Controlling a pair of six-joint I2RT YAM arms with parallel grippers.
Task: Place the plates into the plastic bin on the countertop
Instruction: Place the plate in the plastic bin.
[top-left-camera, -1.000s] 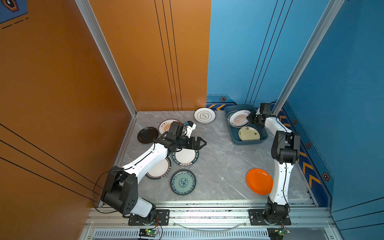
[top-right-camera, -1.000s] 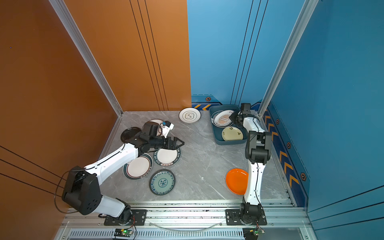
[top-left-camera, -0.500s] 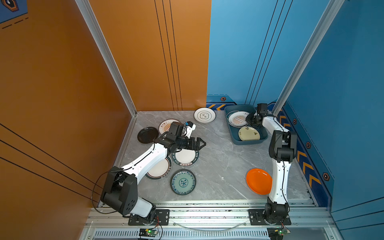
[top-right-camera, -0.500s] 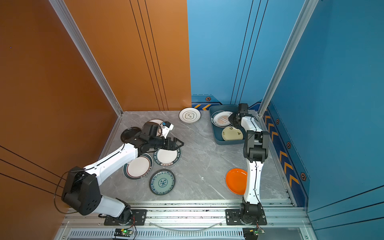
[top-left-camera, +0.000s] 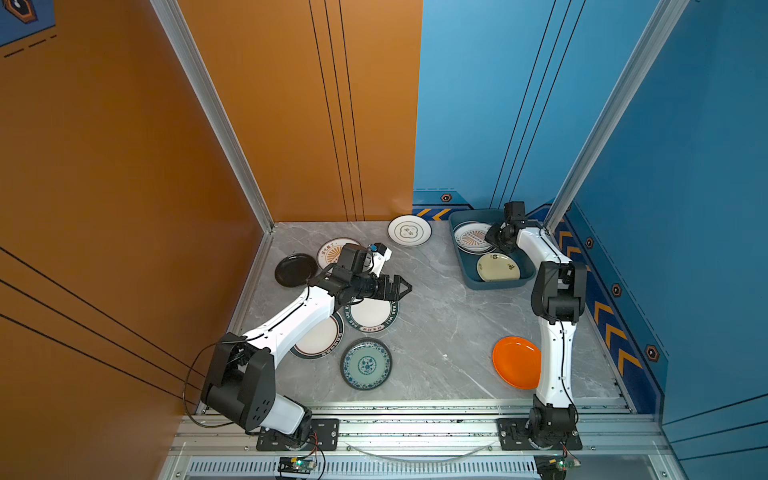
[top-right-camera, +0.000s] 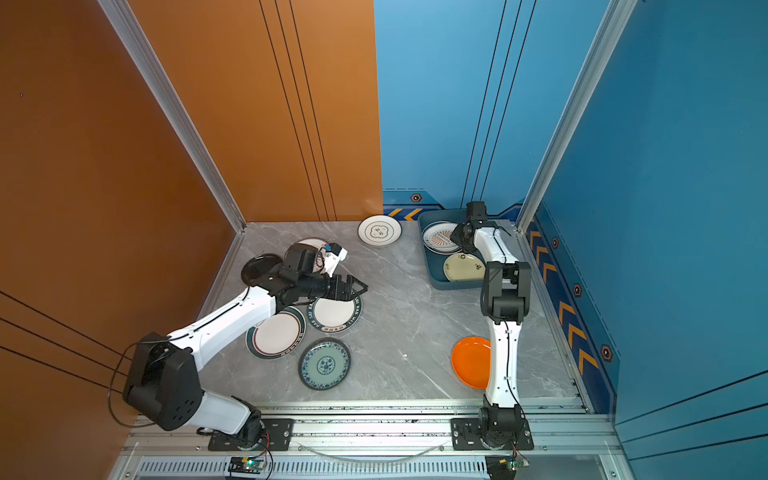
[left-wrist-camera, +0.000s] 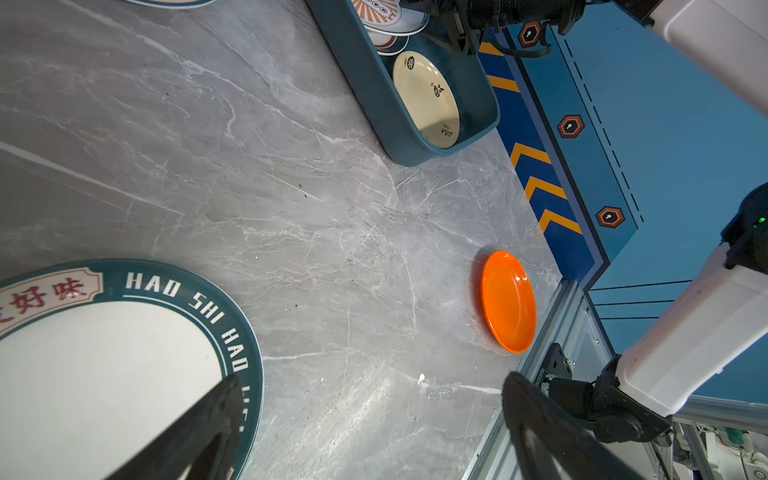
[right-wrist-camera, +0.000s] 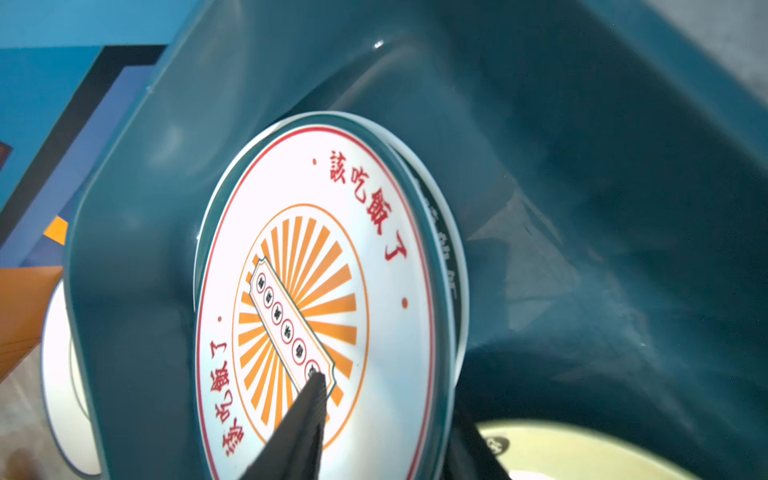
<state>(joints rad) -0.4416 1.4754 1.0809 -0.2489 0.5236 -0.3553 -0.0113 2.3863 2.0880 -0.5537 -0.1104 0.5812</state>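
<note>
2 right fingers (right-wrist-camera: 299, 428) apparently wider now, astride sunburst plate (right-wrist-camera: 316, 270)

Walled in on the left and half the back by orange panels (top-left-camera: 124, 166), on the rest of the back and the right by blue panels (top-left-camera: 478, 104). Braced with aluminium posts (top-left-camera: 216, 120) rising from both back corners of the table (top-left-camera: 436, 324). Trimmed along the right edge with a blue skirting (top-left-camera: 631, 328) bearing orange chevrons (top-left-camera: 602, 311) and hexagon badges (top-left-camera: 616, 289). Fronted by a metal rail (top-left-camera: 415, 432), a slotted grille (top-left-camera: 374, 467) below it, and a small circuit board (top-left-camera: 297, 463) lit green.
</note>
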